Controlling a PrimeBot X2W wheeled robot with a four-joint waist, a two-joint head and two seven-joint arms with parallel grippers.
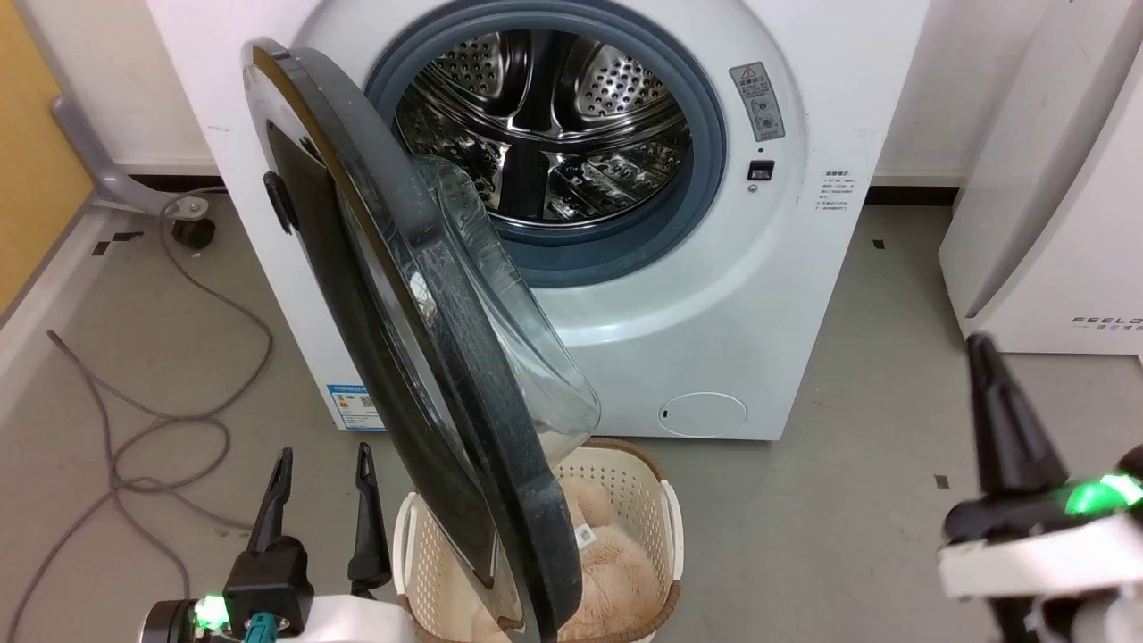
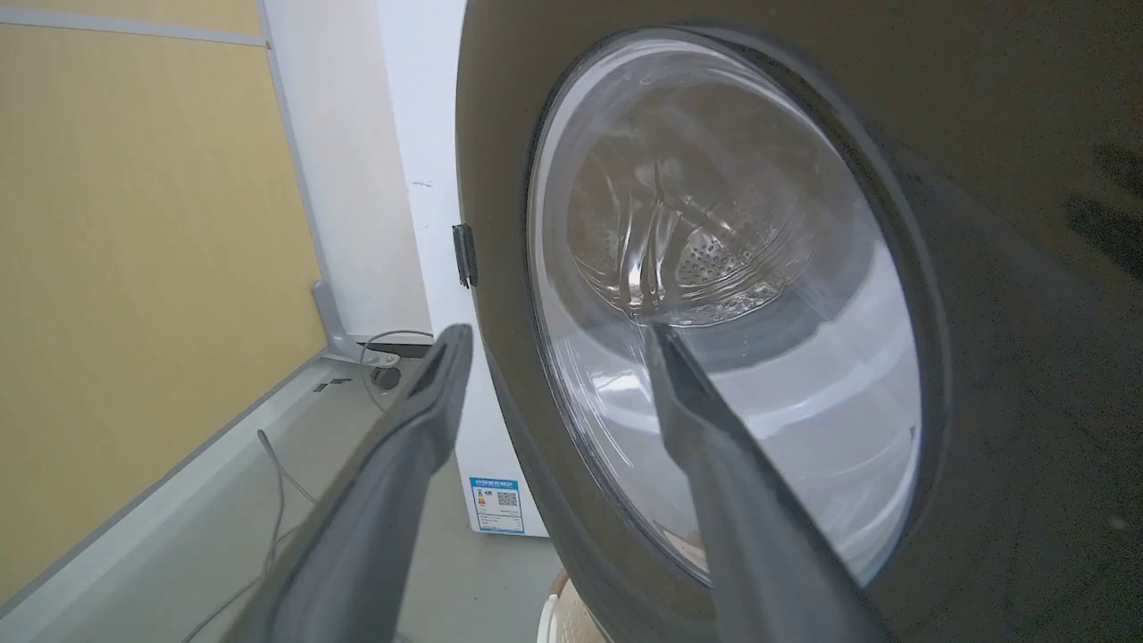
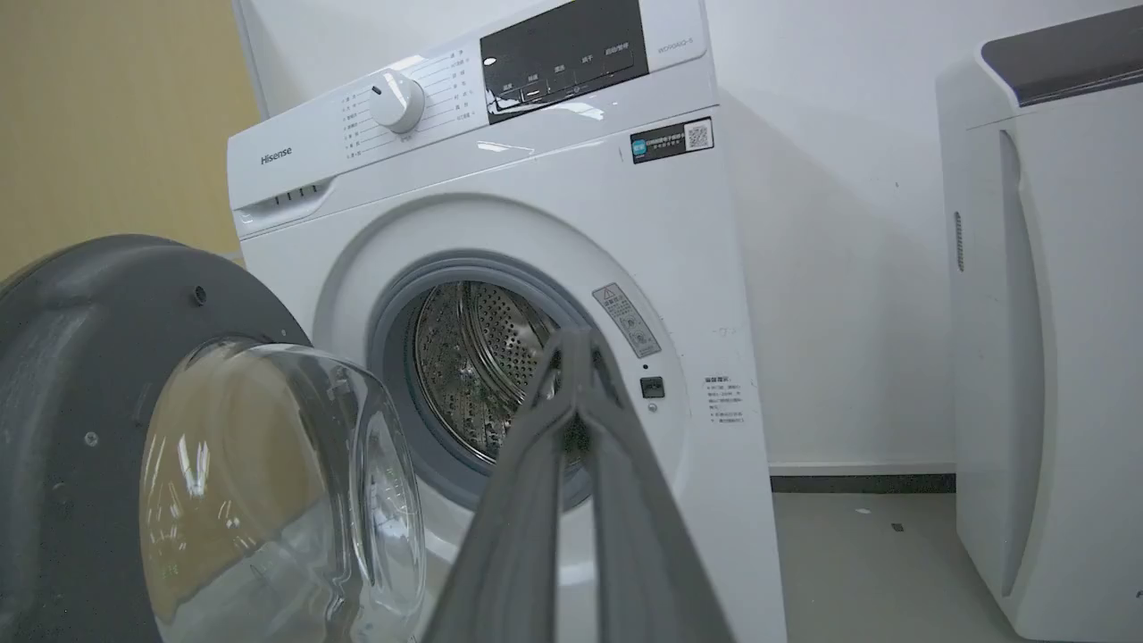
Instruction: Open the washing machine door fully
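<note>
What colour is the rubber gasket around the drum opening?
Blue-grey gasket, clearest in the head view.

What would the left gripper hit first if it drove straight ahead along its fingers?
Probably the washing machine door: the left gripper points at its outer face, though the gap between them is unclear.

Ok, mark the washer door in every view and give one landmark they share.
Head view: door left of centre, edge-on, swung out.
Left wrist view: door's outer face, right side.
Right wrist view: door's inner face with glass bowl, lower left.
Shared landmark: steel drum, seen through the glass in the left wrist view.
</note>
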